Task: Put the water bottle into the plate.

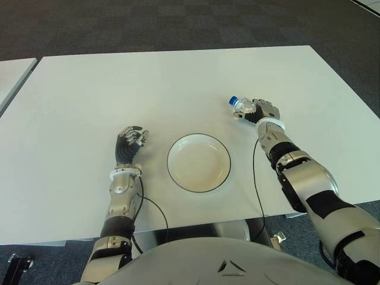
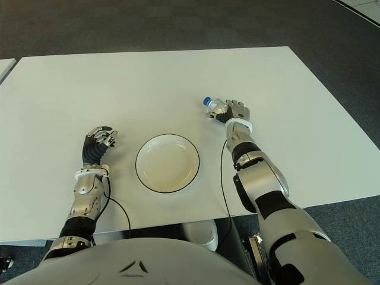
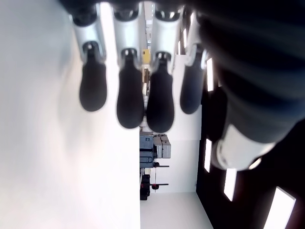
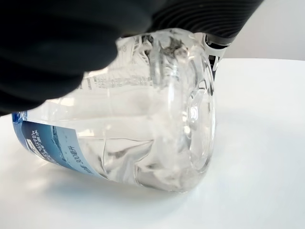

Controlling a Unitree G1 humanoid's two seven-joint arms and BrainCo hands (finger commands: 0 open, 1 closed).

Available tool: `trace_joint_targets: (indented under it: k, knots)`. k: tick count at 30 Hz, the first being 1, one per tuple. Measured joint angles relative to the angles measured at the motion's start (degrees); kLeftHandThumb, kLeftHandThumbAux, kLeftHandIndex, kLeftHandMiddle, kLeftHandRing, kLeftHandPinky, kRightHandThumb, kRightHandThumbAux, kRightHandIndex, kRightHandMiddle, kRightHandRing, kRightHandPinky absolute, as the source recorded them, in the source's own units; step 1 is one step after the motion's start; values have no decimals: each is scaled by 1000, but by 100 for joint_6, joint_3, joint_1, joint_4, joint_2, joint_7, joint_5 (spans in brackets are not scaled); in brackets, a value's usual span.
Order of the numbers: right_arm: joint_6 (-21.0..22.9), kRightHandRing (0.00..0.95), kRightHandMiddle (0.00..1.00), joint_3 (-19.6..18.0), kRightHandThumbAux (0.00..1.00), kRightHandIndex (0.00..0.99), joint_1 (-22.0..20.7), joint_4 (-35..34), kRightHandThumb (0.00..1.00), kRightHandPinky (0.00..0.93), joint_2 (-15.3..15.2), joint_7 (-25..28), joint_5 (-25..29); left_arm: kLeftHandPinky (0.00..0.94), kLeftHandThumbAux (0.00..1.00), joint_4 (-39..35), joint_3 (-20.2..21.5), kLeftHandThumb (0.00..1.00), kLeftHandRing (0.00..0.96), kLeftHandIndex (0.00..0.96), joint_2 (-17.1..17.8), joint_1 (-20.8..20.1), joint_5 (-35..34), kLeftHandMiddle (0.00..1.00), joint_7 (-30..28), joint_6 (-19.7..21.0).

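Note:
The clear water bottle [image 1: 241,106] with a blue cap lies on its side on the white table [image 1: 148,83], to the right of and beyond the plate. My right hand [image 1: 265,111] is open around its body; in the right wrist view the bottle [image 4: 143,138] touches the tabletop under my dark fingers [image 4: 57,43]. The white plate [image 1: 198,162] with a dark rim sits empty near the table's front edge. My left hand [image 1: 131,141] shows left of the plate, fingers [image 3: 129,100] relaxed and holding nothing.
A cable [image 1: 256,178] runs along my right forearm over the table's front edge. Another white table's corner [image 1: 12,74] shows at far left. Dark carpet [image 1: 178,24] lies beyond the table.

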Motion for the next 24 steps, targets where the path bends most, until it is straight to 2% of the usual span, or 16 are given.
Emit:
trace_joint_targets:
  k: [7, 13, 17, 19, 24]
  knots:
    - [24, 0, 0, 22, 331, 0, 37, 40, 710, 0, 26, 1, -1, 625, 711, 1, 3, 709, 640, 436, -8, 1, -34, 661, -2, -8]
    - [55, 0, 0, -32, 415, 0, 46, 49, 687, 0, 46, -34, 36, 622, 711, 1, 4, 709, 638, 436, -11, 3, -61, 659, -2, -4]
    - [54, 8, 0, -123, 478, 0, 76, 48, 660, 105, 72, -184, 148, 626, 711, 1, 4, 709, 638, 436, -12, 3, -62, 660, -2, -2]
    - [54, 44, 27, -168, 504, 11, 91, 48, 660, 156, 85, -251, 200, 627, 711, 0, 5, 709, 639, 436, -13, 4, -62, 661, -2, -1]
    - [-15, 201, 168, -263, 544, 94, 132, 52, 677, 305, 73, -363, 262, 628, 711, -1, 4, 709, 642, 436, -12, 3, -59, 663, -2, 6]
